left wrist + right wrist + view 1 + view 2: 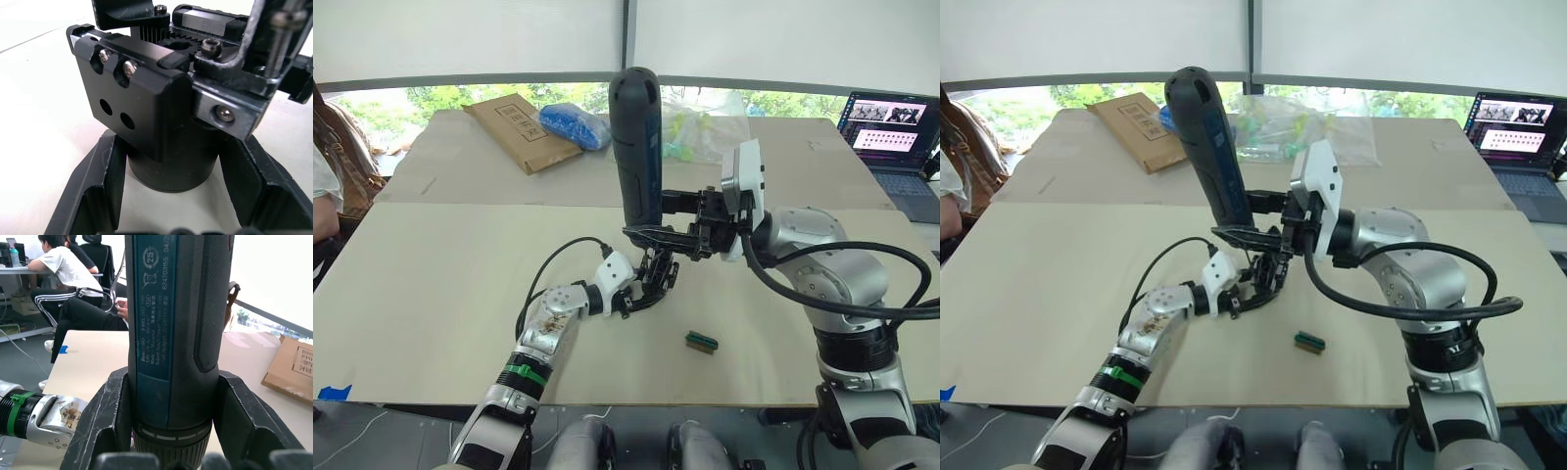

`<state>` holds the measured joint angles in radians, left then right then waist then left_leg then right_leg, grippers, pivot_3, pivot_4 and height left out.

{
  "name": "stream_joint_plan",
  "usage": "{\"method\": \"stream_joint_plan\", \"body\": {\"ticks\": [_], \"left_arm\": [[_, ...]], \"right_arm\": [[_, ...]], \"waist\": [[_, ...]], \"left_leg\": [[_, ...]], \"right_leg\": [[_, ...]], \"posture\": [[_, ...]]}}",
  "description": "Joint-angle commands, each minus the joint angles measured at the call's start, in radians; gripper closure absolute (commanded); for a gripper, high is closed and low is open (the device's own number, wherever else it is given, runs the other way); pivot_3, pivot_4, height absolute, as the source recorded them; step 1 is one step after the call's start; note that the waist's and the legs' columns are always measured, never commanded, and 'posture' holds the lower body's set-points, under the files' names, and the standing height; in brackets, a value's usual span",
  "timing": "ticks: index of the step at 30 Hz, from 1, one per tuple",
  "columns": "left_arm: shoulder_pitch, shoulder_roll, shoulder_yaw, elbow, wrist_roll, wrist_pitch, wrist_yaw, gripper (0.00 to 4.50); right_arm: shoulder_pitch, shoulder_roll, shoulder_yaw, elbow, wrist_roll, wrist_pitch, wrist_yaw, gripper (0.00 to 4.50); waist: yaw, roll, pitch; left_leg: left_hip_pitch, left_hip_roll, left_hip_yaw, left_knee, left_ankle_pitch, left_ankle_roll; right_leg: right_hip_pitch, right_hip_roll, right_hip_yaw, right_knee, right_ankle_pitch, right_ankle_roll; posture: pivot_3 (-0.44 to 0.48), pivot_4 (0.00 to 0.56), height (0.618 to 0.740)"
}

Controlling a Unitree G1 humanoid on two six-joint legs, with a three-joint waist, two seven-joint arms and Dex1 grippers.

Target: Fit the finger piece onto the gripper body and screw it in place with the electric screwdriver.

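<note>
**Screwdriver stands upright directly over the held gripper body**

Nearest, the left gripper is closed around the round base of the gripper body, pinning it on the bench. Its block face shows 2 screws seated and 2 holes empty. Just above, the right gripper clamps the screwdriver near its lower end, long axis close to vertical, bit pointing down at the body. I cannot tell where the finger piece sits. A small green block lies on the bench, apart.
</note>
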<state>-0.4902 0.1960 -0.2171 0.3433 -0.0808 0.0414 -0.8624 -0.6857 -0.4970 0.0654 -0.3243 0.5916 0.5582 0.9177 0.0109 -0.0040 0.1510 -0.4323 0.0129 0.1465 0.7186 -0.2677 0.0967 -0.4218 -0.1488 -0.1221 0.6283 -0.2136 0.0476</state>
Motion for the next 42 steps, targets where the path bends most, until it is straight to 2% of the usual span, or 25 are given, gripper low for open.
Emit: {"method": "stream_joint_plan", "body": {"ticks": [1, 42], "left_arm": [[-0.010, -0.003, 0.000, -0.025, -0.015, -0.004, -0.003, 2.23], [-0.012, -0.001, 0.004, -0.023, -0.015, -0.011, -0.001, 2.23]], "right_arm": [[-0.014, 0.003, -0.019, -0.026, 0.004, -0.048, 0.010, 2.59], [0.016, 0.001, -0.011, -0.041, -0.011, -0.037, 0.028, 2.59]], "waist": [[0.000, 0.000, 0.000], [0.000, 0.000, 0.000]], "left_leg": [[0.000, 0.000, 0.000, 0.000, 0.000, 0.000], [0.000, 0.000, 0.000, 0.000, 0.000, 0.000]], "right_leg": [[0.000, 0.000, 0.000, 0.000, 0.000, 0.000], [0.000, 0.000, 0.000, 0.000, 0.000, 0.000]], "posture": [[0.000, 0.150, 0.732], [0.000, 0.150, 0.732]]}}
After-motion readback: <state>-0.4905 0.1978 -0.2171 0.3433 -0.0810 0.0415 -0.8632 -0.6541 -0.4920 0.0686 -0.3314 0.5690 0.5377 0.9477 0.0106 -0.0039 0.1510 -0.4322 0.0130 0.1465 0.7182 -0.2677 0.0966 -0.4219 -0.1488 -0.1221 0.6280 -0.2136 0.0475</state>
